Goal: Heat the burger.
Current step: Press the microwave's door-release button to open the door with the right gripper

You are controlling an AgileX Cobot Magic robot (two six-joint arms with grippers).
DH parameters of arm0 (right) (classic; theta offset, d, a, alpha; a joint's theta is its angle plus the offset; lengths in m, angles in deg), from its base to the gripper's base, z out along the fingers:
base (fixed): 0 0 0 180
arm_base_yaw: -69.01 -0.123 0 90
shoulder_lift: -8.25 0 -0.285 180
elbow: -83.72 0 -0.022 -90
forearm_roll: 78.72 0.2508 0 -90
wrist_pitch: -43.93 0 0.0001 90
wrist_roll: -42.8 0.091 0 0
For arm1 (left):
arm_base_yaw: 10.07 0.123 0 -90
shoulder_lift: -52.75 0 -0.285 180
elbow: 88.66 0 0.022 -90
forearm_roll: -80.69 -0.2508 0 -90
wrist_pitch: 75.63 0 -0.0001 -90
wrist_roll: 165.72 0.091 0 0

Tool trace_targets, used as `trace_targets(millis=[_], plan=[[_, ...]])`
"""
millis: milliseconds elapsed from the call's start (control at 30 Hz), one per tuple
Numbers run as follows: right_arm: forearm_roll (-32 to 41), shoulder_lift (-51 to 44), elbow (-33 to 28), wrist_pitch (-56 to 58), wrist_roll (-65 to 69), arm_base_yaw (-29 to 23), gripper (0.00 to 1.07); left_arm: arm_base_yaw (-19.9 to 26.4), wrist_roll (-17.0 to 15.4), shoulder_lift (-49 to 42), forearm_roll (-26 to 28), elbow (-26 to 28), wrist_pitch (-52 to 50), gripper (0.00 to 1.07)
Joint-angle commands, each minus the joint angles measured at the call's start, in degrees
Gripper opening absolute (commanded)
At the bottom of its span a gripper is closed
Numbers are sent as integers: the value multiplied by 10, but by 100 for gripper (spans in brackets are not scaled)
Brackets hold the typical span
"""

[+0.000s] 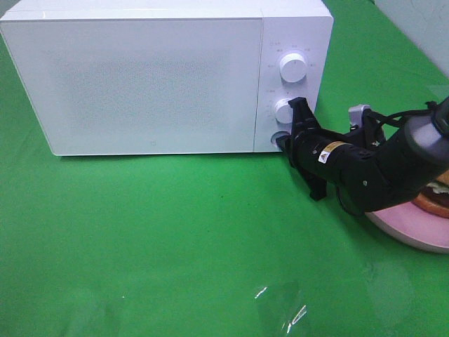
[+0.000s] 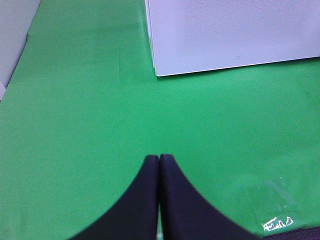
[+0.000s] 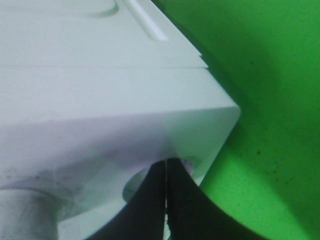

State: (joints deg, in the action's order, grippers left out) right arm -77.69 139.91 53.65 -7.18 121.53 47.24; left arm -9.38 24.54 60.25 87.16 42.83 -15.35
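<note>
Jaws of the right gripper (image 1: 283, 142) are clenched on nothing, tips together and pressed at the round button (image 1: 278, 138) low on the microwave's (image 1: 140, 77) control panel, under its 2 white knobs (image 1: 292, 67); the right wrist view shows the same closed tips (image 3: 166, 163) against the panel's bottom corner. Jaws of the left gripper (image 2: 159, 158) are likewise clenched and empty, hovering above bare green cloth with the microwave's lower left corner beyond them. The burger (image 1: 436, 199) sits on a pink plate (image 1: 410, 226) at the right edge of the tabletop (image 1: 175, 246), mostly hidden behind the right arm, so only a brown patty edge and a bit of lettuce show. The microwave stands along the far edge of the tabletop with its door shut. A patch of clear, shiny film (image 1: 284, 312) lies near the front edge.
</note>
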Motion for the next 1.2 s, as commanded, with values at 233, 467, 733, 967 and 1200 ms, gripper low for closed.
trace_targets(millis=[233,467,733,967,1200], plan=[[40,-5,61,-69,-12,9,0,1,-3,-13,1,-2,-7,0],[41,-5,81,-69,-28,9,0,1,-3,-13,1,-2,-7,0],[8,-11,71,-66,-25,9,0,1,-3,-13,1,-2,-7,0],[-5,-62,-7,-18,-25,9,1,1,-3,-13,1,-2,-7,0],[-46,-112,-59,-6,-38,9,2,1,-3,-13,1,-2,-7,0]])
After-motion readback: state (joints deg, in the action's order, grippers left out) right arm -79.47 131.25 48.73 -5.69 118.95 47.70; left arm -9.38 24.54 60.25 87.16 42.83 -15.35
